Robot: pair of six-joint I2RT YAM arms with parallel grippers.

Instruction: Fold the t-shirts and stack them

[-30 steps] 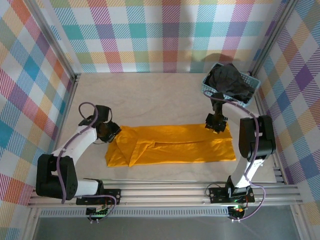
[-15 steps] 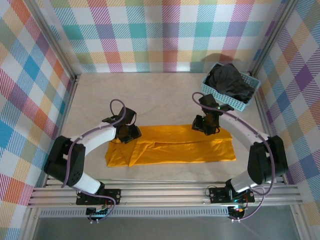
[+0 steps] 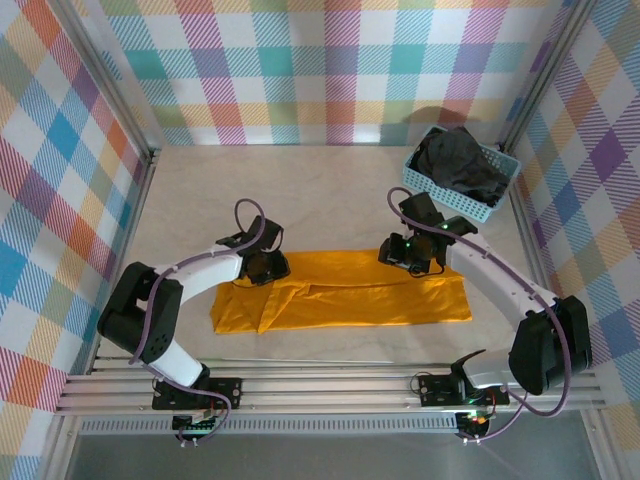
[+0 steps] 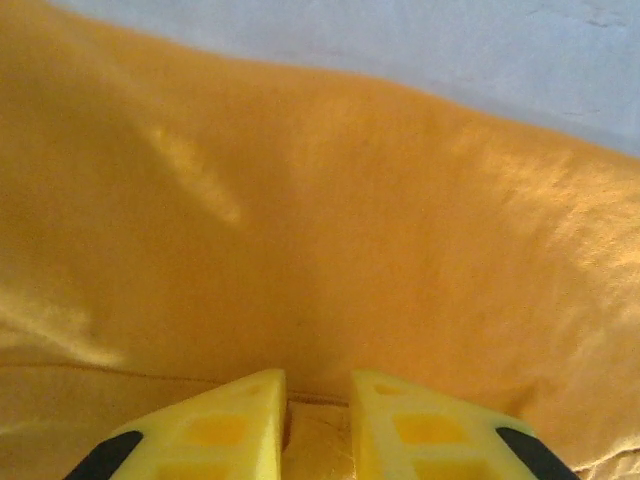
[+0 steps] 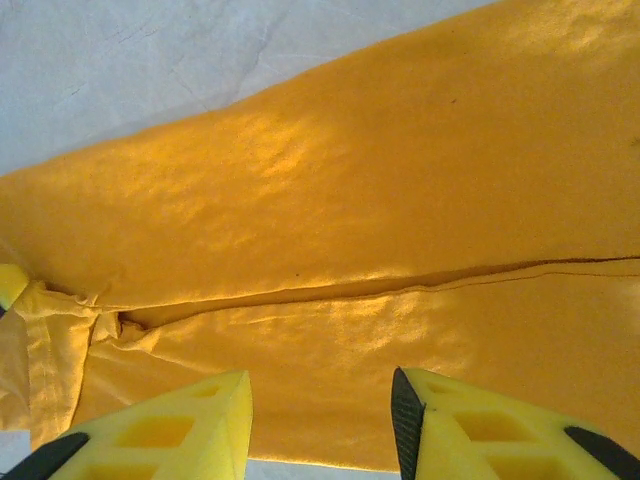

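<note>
On the left, our left end effector (image 4: 318, 388) closes on the inner fold of the bright orange-yellow cloth t-shirt (image 3: 350, 296), a long folded strip on the bench (image 3: 300, 190), likely to fold it over. Our right end effector (image 5: 320, 378) hovers spread above the strip. Far right, the charcoal-black cloth t-shirt (image 3: 455, 160) waits in the light blue plastic lattice basket (image 3: 414, 184).

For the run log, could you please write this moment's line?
orange t-shirt: folded strip; left gripper: closing on it; right gripper: open; black t-shirt: in basket

Flat t-shirt (image 3: 345, 300) at centre; bunched t-shirt (image 3: 455, 160) in basket (image 3: 475, 208) far right.
</note>
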